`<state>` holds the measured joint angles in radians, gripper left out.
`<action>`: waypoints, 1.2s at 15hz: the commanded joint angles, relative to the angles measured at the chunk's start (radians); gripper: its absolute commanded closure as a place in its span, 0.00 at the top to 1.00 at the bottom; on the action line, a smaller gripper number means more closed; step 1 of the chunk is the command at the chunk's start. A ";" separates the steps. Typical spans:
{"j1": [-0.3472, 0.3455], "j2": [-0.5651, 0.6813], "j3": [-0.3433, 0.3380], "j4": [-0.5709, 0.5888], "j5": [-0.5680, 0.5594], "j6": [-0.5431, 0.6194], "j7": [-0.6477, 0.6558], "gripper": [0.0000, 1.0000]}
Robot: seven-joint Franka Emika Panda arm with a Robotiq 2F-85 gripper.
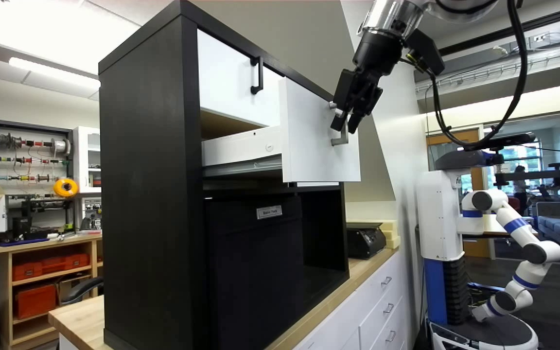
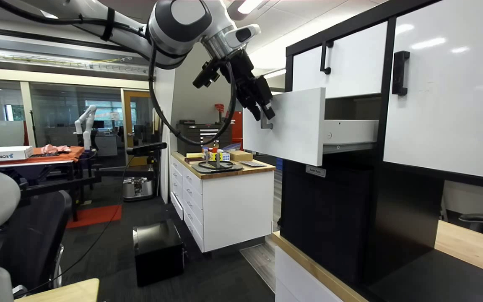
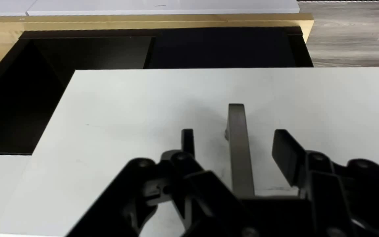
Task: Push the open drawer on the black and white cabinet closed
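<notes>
- One drawer [image 1: 309,150] stands out from the black cabinet [image 1: 144,194], just below a closed white front [image 1: 226,78]; its pale side and metal runner show in both exterior views.
- Two fingers [image 3: 286,154] of the gripper [image 3: 234,138] set wide apart, one either side of the drawer's grey handle [image 3: 240,151]; gaps on both sides in the wrist view, nothing held. Contact with the panel: cannot tell.
- In the way: gripper directly before the drawer face. Cable [image 1: 522,58] hangs in a wide loop from the arm.
- Beside the drawer: tall white door [image 2: 447,113], black handle, open bay beneath.
- Below the drawer: black front [image 1: 255,267] with small tag [image 1: 269,212], lettering too small to read surely.
- Surface: cabinet stands on a wooden counter [image 1: 78,316] over white units [image 1: 377,311]. Black case [image 1: 365,240] and pale yellow blocks [image 1: 391,236] on it, past the cabinet.
- Room, in an exterior view: mobile robot [image 1: 440,214] with jointed white arm; spool rack [image 1: 32,160]; orange bins [image 1: 37,301] on shelves.
- Room, in an exterior view: bench [image 2: 237,214] topped with small items, tool chest [image 2: 203,138] behind; black box [image 2: 157,260] on dark carpet [image 2: 111,268]; chair [image 2: 36,243]; orange-covered table [image 2: 53,158] bearing a white box [image 2: 4,153] marked ROBOTIQ; glass partition [image 2: 57,100] at the back.
</notes>
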<state>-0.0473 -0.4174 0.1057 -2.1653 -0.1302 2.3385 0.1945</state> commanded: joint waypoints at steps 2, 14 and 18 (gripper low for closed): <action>-0.001 -0.020 -0.004 -0.008 -0.005 0.007 0.028 0.27; 0.007 0.070 -0.001 0.064 -0.019 0.042 -0.002 0.05; 0.004 0.162 -0.003 0.141 -0.038 0.073 -0.005 0.05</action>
<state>-0.0400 -0.3439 0.1062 -2.1076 -0.1383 2.3731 0.1979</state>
